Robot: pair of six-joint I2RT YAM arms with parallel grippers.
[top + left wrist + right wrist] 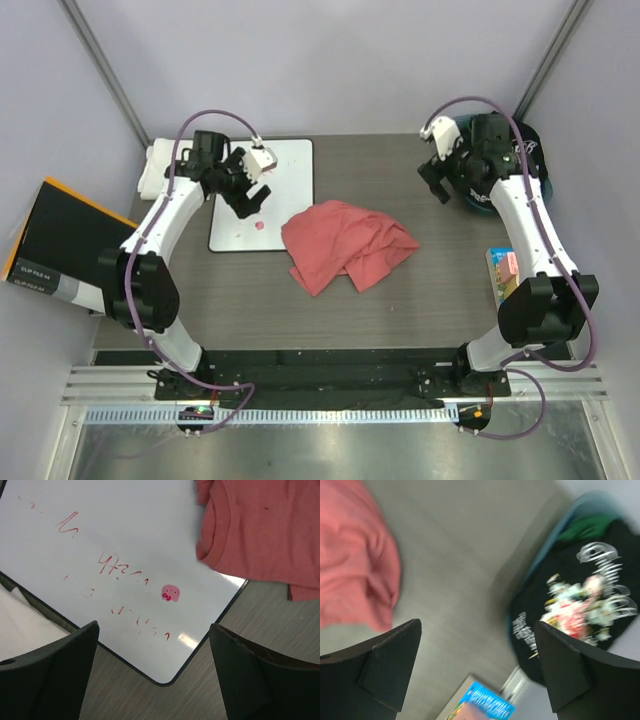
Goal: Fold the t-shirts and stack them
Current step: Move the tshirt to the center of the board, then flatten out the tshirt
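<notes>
Salmon-red cloth t-shirt [345, 245]: crumpled between our grippers, awaiting flattening, we judge.
Left gripper [252, 200]: jaws apart, empty, above the white rectangular whiteboard [290, 170].
Right gripper [436, 185]: jaws apart, empty; black floral-print t-shirt [580, 605] just beside it.

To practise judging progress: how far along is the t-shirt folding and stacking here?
Done: one white shirt lies folded at the far left. In hand: nothing; left fingers and right fingers stand open, empty. Left: the salmon shirt is crumpled mid-table, the black floral shirt heaped far right, nothing stacked.
</notes>
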